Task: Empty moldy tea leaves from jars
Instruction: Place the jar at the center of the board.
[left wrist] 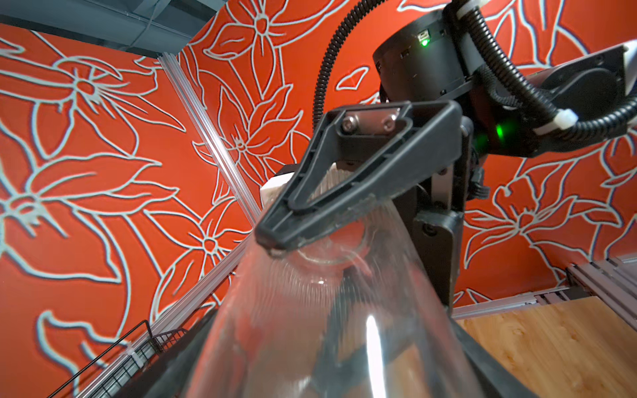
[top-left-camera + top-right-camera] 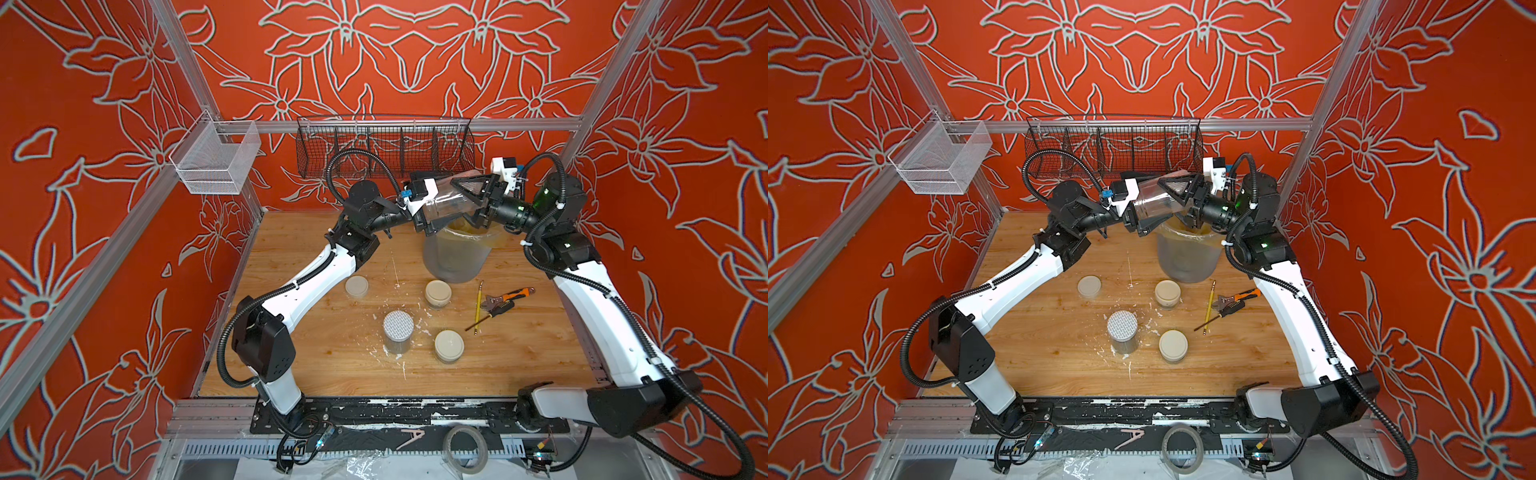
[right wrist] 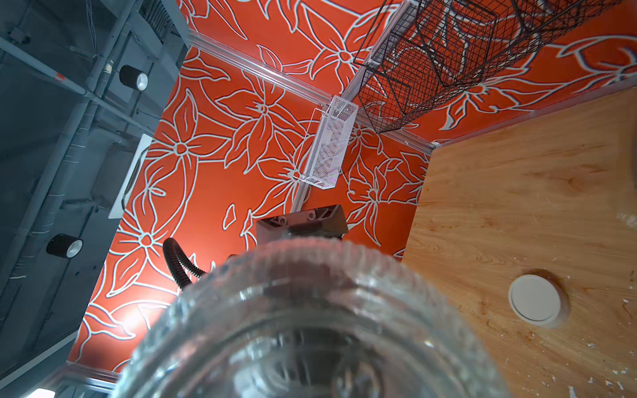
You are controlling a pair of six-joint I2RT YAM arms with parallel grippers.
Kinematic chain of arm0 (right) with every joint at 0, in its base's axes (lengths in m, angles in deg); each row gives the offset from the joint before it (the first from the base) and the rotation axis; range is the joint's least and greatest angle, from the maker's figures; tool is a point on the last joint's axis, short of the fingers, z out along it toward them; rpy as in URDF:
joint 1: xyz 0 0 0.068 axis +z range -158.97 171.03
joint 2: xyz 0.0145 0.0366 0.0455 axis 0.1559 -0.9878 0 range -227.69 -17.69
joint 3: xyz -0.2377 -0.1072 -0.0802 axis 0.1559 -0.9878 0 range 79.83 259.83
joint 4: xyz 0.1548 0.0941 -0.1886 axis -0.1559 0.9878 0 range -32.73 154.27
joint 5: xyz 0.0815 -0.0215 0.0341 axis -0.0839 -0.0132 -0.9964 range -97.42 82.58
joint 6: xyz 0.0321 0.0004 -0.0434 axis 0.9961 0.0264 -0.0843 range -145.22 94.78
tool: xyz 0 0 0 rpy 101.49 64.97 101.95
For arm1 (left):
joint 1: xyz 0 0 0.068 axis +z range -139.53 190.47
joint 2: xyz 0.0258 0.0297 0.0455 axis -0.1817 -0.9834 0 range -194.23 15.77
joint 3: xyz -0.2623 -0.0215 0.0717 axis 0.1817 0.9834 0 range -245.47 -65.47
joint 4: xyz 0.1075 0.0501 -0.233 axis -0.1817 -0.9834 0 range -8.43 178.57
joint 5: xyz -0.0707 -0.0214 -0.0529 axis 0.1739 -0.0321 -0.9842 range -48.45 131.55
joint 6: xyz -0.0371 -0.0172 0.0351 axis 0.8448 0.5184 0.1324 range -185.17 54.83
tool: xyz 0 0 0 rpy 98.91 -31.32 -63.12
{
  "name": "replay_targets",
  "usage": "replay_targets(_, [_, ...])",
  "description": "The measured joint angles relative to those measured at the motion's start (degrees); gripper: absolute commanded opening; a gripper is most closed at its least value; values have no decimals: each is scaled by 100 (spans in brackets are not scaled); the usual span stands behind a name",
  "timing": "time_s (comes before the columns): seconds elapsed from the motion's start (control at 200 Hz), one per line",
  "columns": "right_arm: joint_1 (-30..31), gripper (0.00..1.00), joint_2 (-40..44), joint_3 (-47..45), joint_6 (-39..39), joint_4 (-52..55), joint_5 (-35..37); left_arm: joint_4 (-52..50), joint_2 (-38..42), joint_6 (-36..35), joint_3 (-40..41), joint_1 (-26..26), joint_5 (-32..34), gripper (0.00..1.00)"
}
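Clear jar [image 2: 436, 208] above bin [image 2: 455, 262] rim | R grip [image 2: 464, 199] clamps it | table [image 2: 332, 376] front occupied

White arm shells [image 2: 598, 316], black joints [image 2: 262, 345], ribbed black cables [image 1: 510, 69], green lights [image 1: 499, 131], black triangular-fingered right gripper [image 2: 459, 198]

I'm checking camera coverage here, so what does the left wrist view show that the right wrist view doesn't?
Only the left wrist view shows the right arm, green lights on, with one of its black fingers against the clear jar. Only the right wrist view shows a loose cream lid lying on the wooden table, the white mesh basket on the wall, and ceiling lamps. Both show the jar close up, the table, the black wire basket and the orange flowered wall.
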Motion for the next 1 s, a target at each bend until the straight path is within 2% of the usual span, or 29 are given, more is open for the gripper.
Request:
replay_targets(0.335, [48, 0, -2, -31, 39, -90, 0, 179, -4, 179, 2, 2, -138, 83])
replay_targets(0.516, [59, 0, -2, -44, 79, -127, -2, 197, -4, 203, 2, 13, -181, 63])
replay_targets(0.586, [70, 11, -2, -57, 81, -138, -2, 188, -4, 203, 2, 20, -195, 55])
replay_targets(0.686, [70, 37, -2, -83, 90, -170, -2, 170, -4, 205, 2, 26, -208, 42])
replay_targets(0.696, [70, 40, -2, -85, 90, -175, -2, 170, -4, 205, 2, 26, -208, 41])
replay_targets(0.741, [70, 64, -2, -98, 96, -197, 0, 164, -4, 205, 2, 26, -208, 36])
replay_targets(0.811, [70, 84, -2, -138, 122, -249, 2, 127, -4, 203, 2, 28, -208, 28])
replay_targets(0.886, [68, 97, -2, -170, 133, -264, 7, 52, -2, 223, 2, 33, -203, 21])
replay_targets(0.996, [70, 97, -2, -190, 57, -321, 26, -96, 2, 341, 2, 33, -175, 15])
